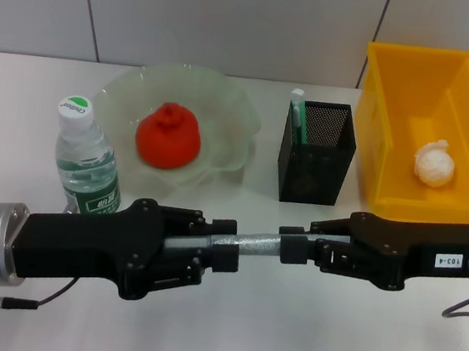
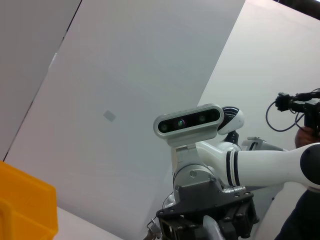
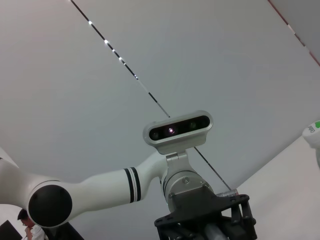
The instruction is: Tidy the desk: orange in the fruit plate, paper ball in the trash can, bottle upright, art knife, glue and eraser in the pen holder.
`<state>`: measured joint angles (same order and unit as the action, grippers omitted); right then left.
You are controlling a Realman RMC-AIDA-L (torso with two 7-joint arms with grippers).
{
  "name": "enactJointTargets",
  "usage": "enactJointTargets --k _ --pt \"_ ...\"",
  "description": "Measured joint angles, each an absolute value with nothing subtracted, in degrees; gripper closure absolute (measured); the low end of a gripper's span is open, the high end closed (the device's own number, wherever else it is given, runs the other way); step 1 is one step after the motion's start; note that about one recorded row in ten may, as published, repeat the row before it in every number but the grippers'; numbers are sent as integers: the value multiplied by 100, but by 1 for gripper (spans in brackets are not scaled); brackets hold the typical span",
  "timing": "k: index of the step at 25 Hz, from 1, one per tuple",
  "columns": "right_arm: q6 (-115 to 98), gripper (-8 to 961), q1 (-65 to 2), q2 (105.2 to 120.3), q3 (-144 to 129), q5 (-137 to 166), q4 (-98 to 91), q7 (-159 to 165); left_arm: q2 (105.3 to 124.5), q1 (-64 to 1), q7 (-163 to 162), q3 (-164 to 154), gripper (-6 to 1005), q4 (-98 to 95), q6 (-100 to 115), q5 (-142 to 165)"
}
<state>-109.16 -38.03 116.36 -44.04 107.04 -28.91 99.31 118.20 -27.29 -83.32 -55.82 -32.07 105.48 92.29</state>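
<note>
Head view: left gripper [image 1: 224,244] and right gripper [image 1: 294,247] are lying level at 6 o'clock, facing tip to tip, both pinching one grey art knife [image 1: 256,245] between them. Orange [image 1: 169,136] is sitting in the fruit plate [image 1: 234,107] at 11 o'clock; bottle [image 1: 87,163] is standing upright at 9; pen holder [image 1: 316,152] at 12; paper ball [image 1: 435,163] is lying in the trash can [image 1: 379,116] at 2.

Left wrist view: the opposite arm's camera [image 2: 189,121] is facing in.

Right wrist view: likewise, camera [image 3: 178,130].

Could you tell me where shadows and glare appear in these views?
Head view: even light, a shadow beside the pen holder, sheen on the fruit plate; left hand and right hand, sharing a grey stick, cast little shadow. Right wrist view: bright glints along a wall seam. Left wrist view: no glare.
</note>
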Motion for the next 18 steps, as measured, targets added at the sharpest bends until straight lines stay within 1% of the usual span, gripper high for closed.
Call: enactJointTargets --k 3,8,15,17,18 --pt "-10912 793 -3785 11643 -4404 10695 -2892 9925 11817 -2684 -8332 -5583 715 -3228 10576 9229" --pt "-10912 788 -3784 11649 -4403 10695 -2892 9911 11815 -2671 -8332 -5581 497 -3242 10586 9229" --pt "-10921 782 -3741 11659 -4386 10699 -2903 9846 11810 -2661 -8332 -5563 259 -3250 10588 9228" --pt "-10941 780 -3689 11648 -4355 10686 -2928 9813 11801 -2654 -8332 -5544 207 -3252 10588 9228" --pt "-10976 779 -3650 11620 -4342 10664 -2942 9779 11785 -2642 -8330 -5538 180 -3254 10588 9228"
